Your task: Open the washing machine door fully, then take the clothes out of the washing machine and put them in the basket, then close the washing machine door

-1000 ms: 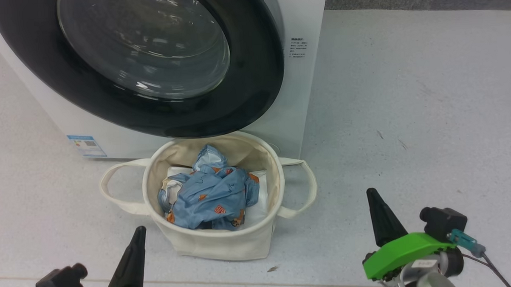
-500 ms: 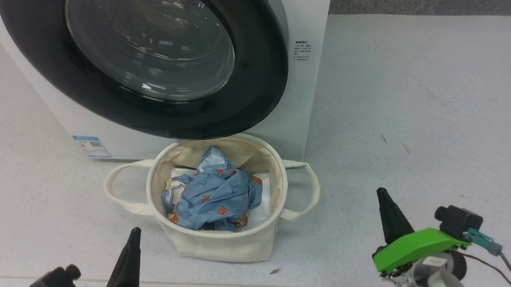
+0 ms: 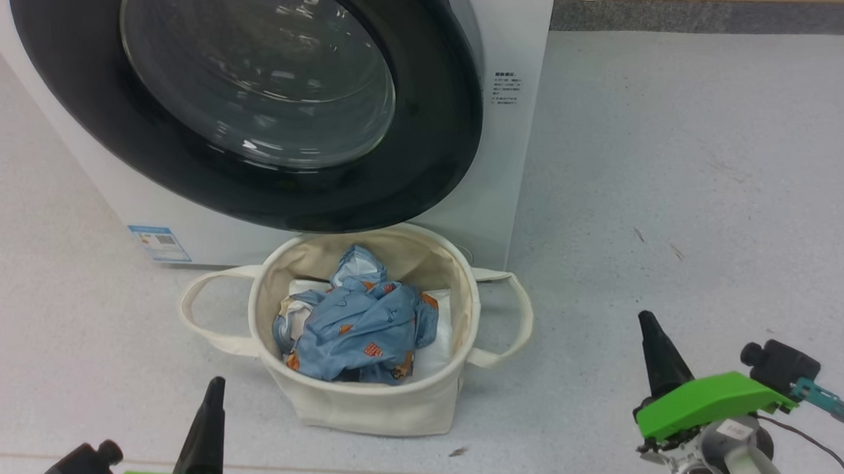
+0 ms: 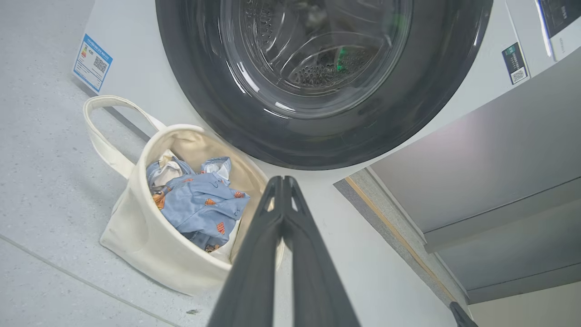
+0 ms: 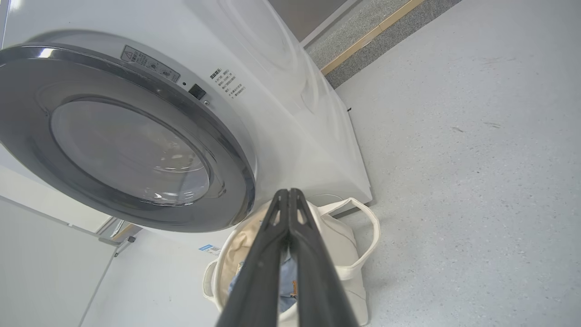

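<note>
- The large round washing machine door (image 3: 255,95), with its glossy black rim and domed clear glass, is seen lying against the front of the white boxy front-loading washing machine (image 3: 520,44). Whether it is latched cannot be told.
- The light blue printed clothes (image 3: 358,330) are heaped inside the round cream canvas basket (image 3: 372,407). It is set on the grey floor (image 3: 672,151) just below the door, probably to keep the drop from the drum short.
- The left tool (image 3: 215,388) and right tool (image 3: 650,326) are held low on either side of the basket, apart from it. Their fingers are pressed together and nothing is pinched. This is judged a parked pose, with the task about done.
- Against the earlier frame, the whole head view is shifted, which is read as camera motion. The basket and clothes are unchanged under the door, and both tools are shown slightly further out from the basket.
</note>
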